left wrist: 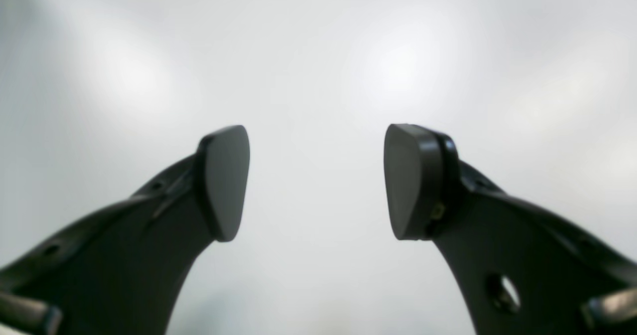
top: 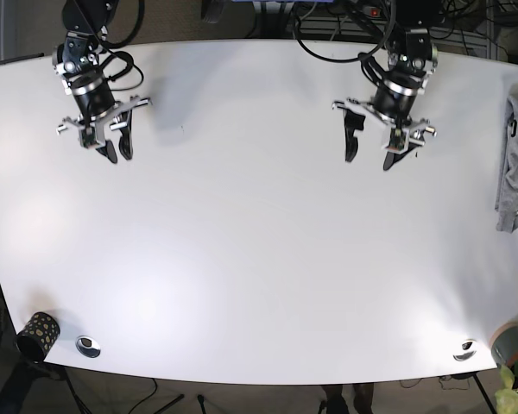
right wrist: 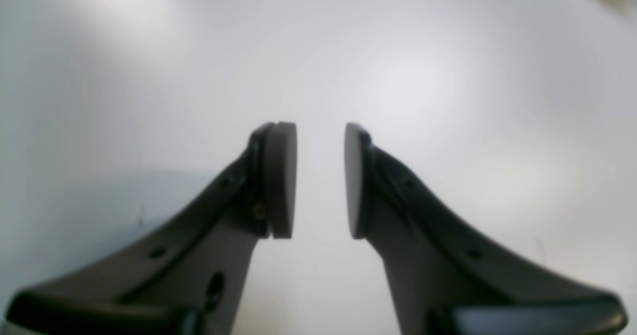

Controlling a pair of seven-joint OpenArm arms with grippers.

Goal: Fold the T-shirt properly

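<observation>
Both black grippers, left (top: pixel 371 148) wide apart and right (top: pixel 118 149) narrowly parted, hang over the bare white table (top: pixel 259 259), well apart from the grey T-shirt (top: pixel 516 164) at its edge.

The white counter (top: pixel 259 259) lies bare across its middle, front and back, giving wide room to pass between and below both arms. The grey shirt (top: pixel 516 164) sits bunched at the far right edge, on the left arm's side. Along the front edge stand a dark cup (top: pixel 36 335) at the left corner and a grey plant pot at the right corner.
</observation>
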